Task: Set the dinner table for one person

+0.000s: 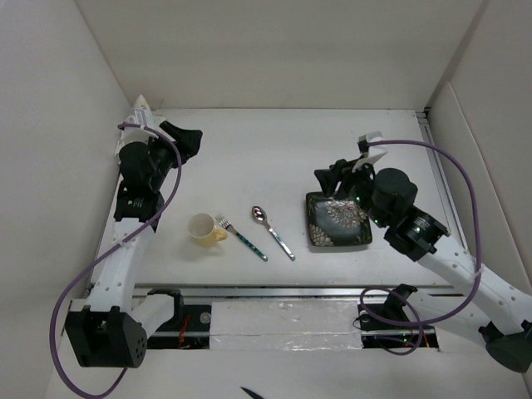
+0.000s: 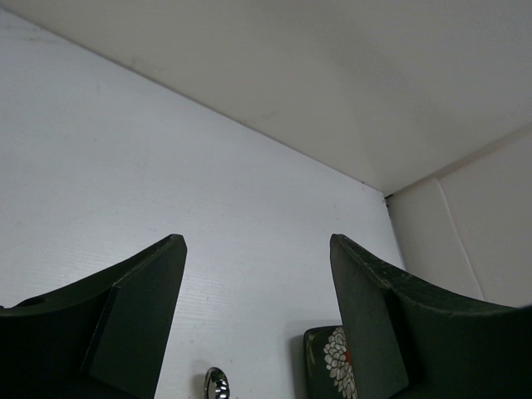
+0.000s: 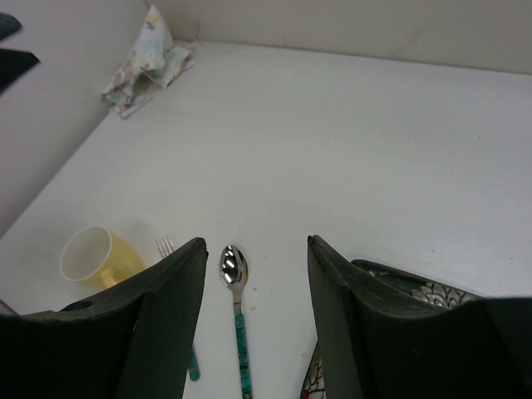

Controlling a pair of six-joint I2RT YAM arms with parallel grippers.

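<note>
I see my left gripper (image 1: pixel 184 139) upper left, right gripper (image 1: pixel 331 177) centre right, both jaws apart, empty, over the white dinner table (image 1: pixel 249 158)

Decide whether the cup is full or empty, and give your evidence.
Empty. The right wrist view looks into the cup and shows only its bare pale inside, with no liquid or other contents.

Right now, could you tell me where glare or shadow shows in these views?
Top external: even light, faint shadow by the mug. Right wrist: glint on the spoon bowl, right fingers dark. Left wrist: left fingers dark, table evenly lit.
</note>
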